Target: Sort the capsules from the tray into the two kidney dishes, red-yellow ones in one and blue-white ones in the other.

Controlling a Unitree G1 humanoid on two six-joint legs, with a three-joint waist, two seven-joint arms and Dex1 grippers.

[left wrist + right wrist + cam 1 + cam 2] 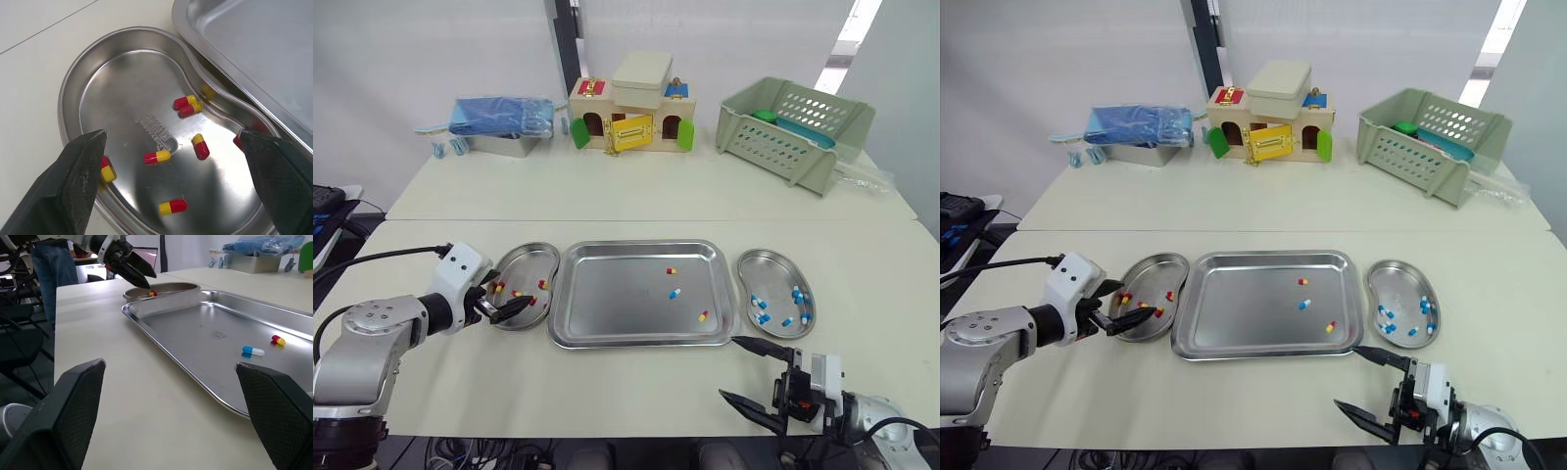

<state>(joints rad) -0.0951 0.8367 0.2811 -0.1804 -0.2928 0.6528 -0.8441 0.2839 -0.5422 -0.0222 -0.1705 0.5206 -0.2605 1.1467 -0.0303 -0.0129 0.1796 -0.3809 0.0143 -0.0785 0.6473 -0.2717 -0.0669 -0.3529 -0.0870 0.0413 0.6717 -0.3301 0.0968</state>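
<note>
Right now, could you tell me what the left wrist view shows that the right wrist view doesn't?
Left wrist view: the kidney dish's floor, its stamped mark and scattered red-yellow capsules. Right wrist view: a blue-white capsule and a red-yellow capsule left in the tray, and a person's legs. Both: that dish, the tray and the open left tool.

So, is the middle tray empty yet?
Not empty. The tray holds three capsules: a red-yellow capsule, a blue-white capsule and a second red-yellow capsule.
</note>
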